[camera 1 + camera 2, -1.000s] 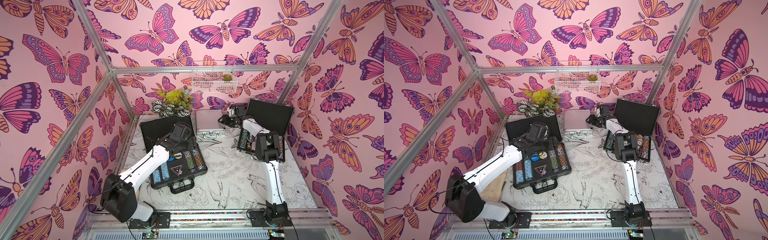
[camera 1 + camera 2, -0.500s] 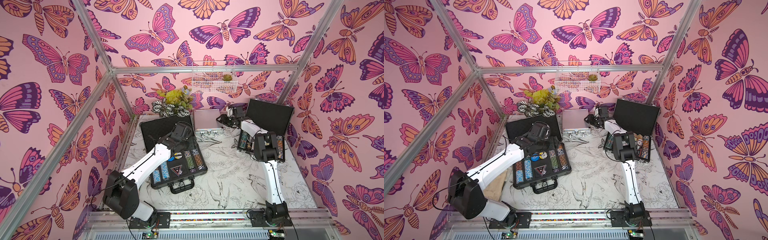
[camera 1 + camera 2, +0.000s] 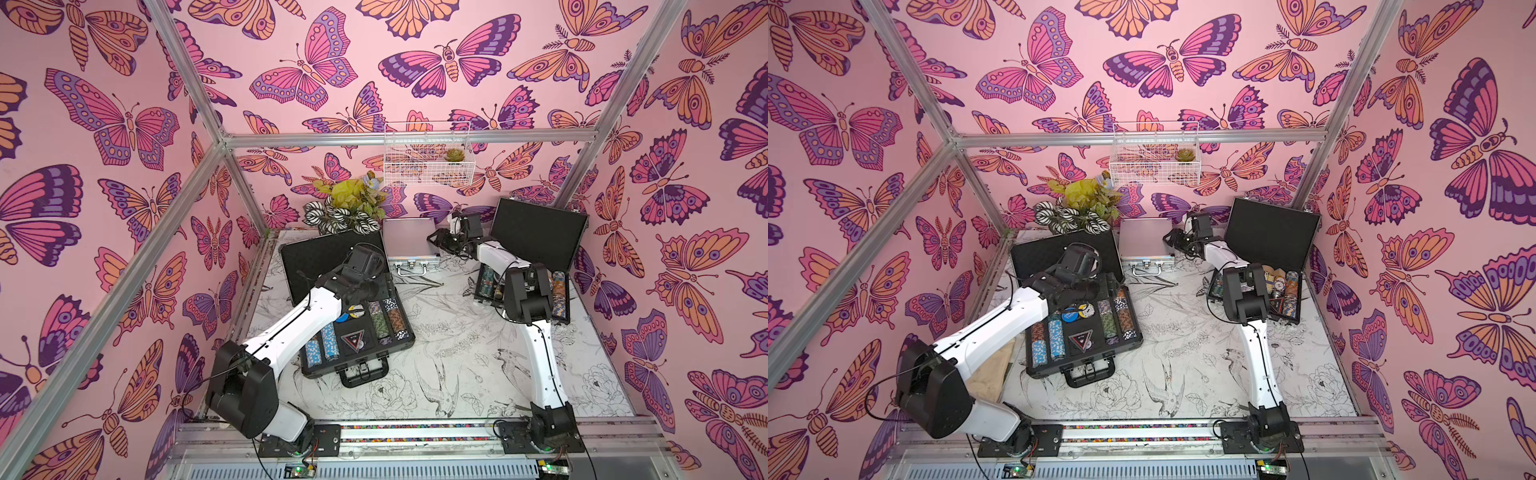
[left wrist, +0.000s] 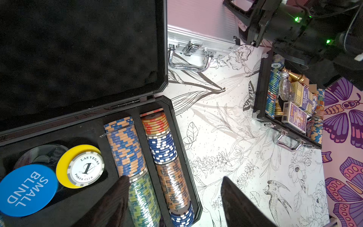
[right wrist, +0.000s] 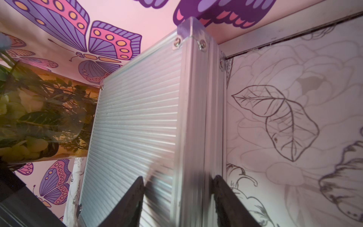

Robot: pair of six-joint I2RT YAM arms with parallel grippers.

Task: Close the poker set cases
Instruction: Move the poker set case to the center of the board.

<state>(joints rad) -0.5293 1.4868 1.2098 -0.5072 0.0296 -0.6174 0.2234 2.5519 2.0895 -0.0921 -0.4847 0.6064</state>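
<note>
Both top views show three poker set cases. The large dark-grey case lies open at the left, its chip rows showing. My left gripper hangs open over its right rim, one finger above the chips and the other above the table. The small silver case sits at the back with its lid down. My right gripper is open and straddles its right edge: one finger on the ribbed lid, one beside the side wall. The flat black case stands open at the right.
A leafy plant stands behind the large case. A white wire basket hangs on the back wall. Card boxes and gold pieces fill the black case's tray. Pink butterfly walls close in on three sides.
My right gripper has moved left at the silver case's right edge, and the silver case has slid left with it. The left wrist stays over the large case while its elbow has shifted slightly.
</note>
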